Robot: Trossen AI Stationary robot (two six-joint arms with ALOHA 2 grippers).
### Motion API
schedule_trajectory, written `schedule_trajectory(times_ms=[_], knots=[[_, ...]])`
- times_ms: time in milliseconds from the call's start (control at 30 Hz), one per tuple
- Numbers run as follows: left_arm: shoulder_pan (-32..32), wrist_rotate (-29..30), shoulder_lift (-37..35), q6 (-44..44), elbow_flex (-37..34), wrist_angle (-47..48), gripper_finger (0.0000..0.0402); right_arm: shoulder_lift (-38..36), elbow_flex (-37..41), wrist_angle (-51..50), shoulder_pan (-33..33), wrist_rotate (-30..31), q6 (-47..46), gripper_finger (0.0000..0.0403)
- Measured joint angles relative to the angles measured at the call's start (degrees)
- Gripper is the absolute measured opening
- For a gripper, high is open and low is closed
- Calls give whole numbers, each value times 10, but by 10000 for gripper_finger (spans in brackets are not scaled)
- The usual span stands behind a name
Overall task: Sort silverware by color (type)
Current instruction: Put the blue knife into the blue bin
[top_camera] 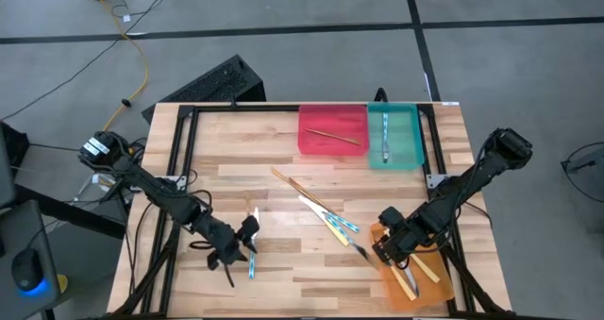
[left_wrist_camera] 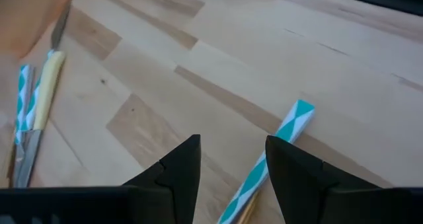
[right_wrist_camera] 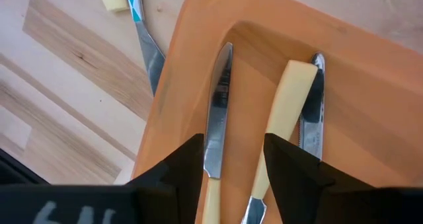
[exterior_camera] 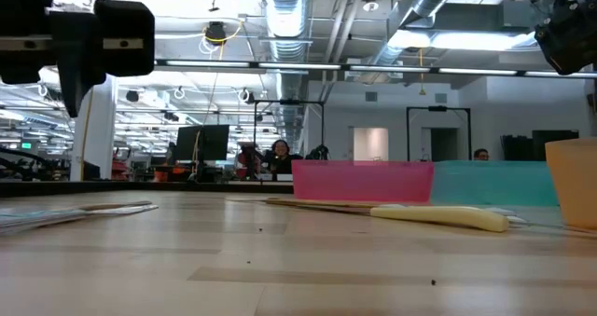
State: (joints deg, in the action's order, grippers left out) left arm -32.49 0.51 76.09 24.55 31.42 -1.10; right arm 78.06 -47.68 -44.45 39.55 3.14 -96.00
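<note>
My left gripper [top_camera: 243, 243] hangs open above the table's near left part, over a light-blue striped-handled piece [left_wrist_camera: 285, 133] that lies flat on the wood and shows between its fingers. My right gripper [top_camera: 392, 246] is open above the orange tray [top_camera: 420, 280], where yellow-handled knives [right_wrist_camera: 285, 112] lie flat. In the middle of the table lie wooden sticks [top_camera: 300, 190], a yellow-handled knife [top_camera: 319, 210] and blue-handled pieces [top_camera: 342, 224]. The red tray [top_camera: 332, 129] holds a wooden stick, and the teal tray [top_camera: 396, 139] holds a blue-handled piece.
The red and teal trays stand side by side at the table's far edge, and the orange tray is at the near right corner. A black frame [top_camera: 179, 150] runs around the tabletop. Bare wood lies at the far left and near centre. People sit far behind the table [exterior_camera: 278, 153].
</note>
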Motion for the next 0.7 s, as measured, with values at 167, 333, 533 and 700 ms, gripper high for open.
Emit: schedule_trajectory(times_ms=[167,333,533,700], knots=[[0,0,0,14,0,4,155,0,0,0,0,0,0,179],[0,0,0,18,0,5,155,0,0,0,0,16,1,179],[11,-2,6,50,0,5,155,0,0,0,0,17,1,179],[21,-14,46,67,0,0,155,0,0,0,0,17,0,178]])
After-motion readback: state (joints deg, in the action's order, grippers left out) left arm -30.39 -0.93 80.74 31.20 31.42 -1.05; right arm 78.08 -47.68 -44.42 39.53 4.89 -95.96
